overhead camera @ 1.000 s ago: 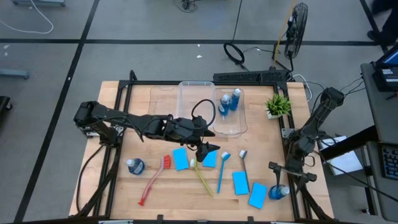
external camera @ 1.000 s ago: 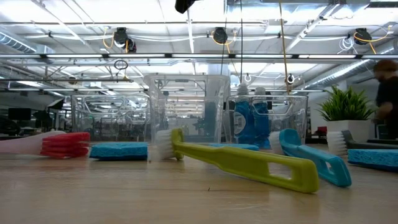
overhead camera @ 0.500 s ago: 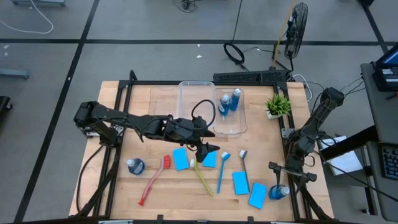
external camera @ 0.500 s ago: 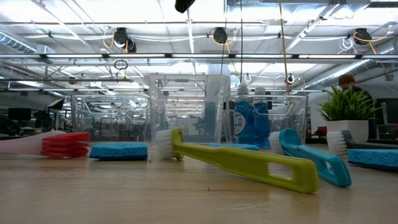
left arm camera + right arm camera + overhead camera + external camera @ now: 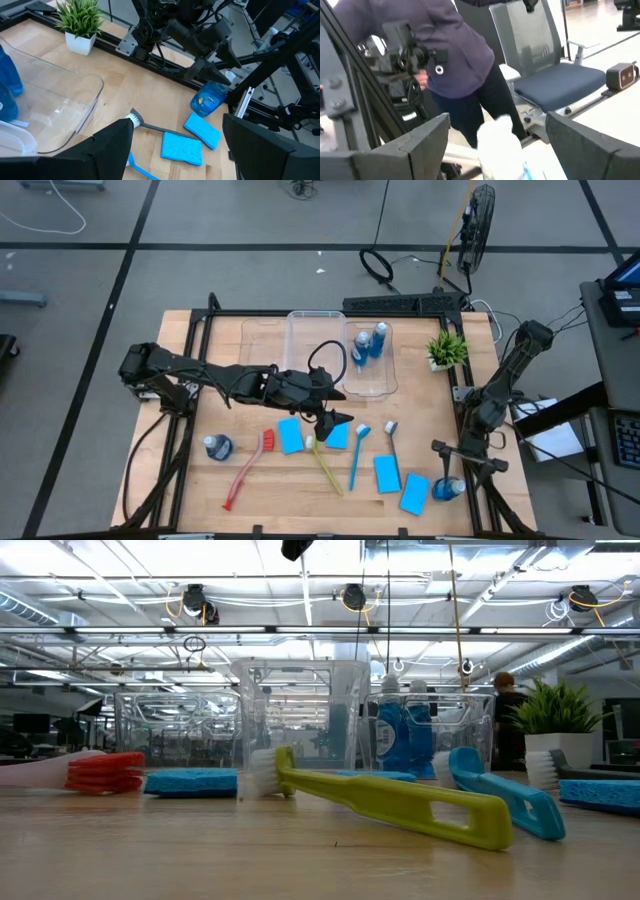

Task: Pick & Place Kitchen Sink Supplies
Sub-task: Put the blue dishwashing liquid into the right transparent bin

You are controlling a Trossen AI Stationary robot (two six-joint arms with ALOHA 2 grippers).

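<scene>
My left gripper [image 5: 338, 420] [image 5: 177, 122] hangs open above the table's middle, over a light-blue sponge [image 5: 338, 437], holding nothing. Around it lie a second sponge [image 5: 290, 435], a red brush [image 5: 245, 470], a yellow-green brush [image 5: 325, 465], a blue brush [image 5: 357, 455] and a grey brush [image 5: 391, 438]. Two blue bottles [image 5: 370, 342] stand in a clear bin [image 5: 385, 385]. My right gripper [image 5: 452, 465] [image 5: 496, 122] stands open at the near right. Its fingers are on either side of the white cap [image 5: 499, 142] of a blue bottle [image 5: 447, 488] and do not visibly touch it.
Two more sponges [image 5: 387, 473] [image 5: 414, 493] lie near the right bottle. Another blue bottle [image 5: 217, 446] stands at the near left. A second clear bin [image 5: 300, 330] and a potted plant [image 5: 447, 348] stand at the back. A person [image 5: 465, 55] stands beyond the table.
Both arms have kept still. In the low view, a person behind the table has walked from the right toward the plant.
</scene>
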